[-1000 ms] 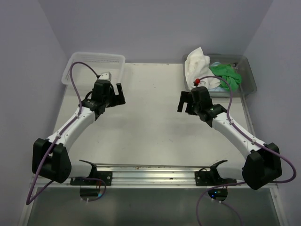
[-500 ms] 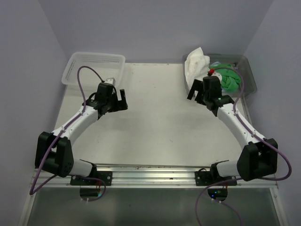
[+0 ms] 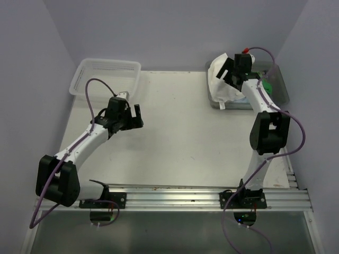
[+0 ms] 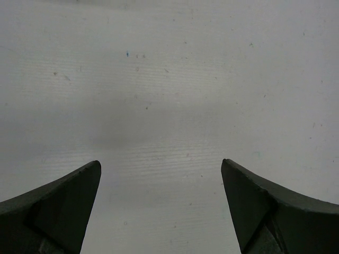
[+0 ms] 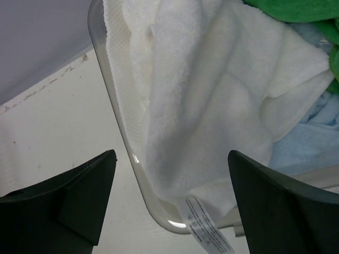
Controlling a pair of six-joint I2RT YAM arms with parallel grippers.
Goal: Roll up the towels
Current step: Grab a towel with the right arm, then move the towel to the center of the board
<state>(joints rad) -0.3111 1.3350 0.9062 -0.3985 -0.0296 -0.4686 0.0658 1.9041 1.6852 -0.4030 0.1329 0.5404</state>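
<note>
Right wrist view: the right gripper [image 5: 172, 159] hangs with its jaws spread wide, gripping nothing. It is directly above the white towel [image 5: 212, 106], which drapes over the rim of the clear tub [image 5: 113, 106]. Deeper in the tub lie the green towel [image 5: 302, 8] and the blue towel [image 5: 310, 145]. The left gripper [image 4: 161, 169] is likewise spread wide and empty, over the table [image 4: 169, 79].

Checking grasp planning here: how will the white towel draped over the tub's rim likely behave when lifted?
The white towel is probably floppy: it sags in soft folds over the rim of the clear tub. Its looped pile looks grippy, so it is unlikely to slip. It overlaps the blue towel, so lifting might drag that along.
</note>
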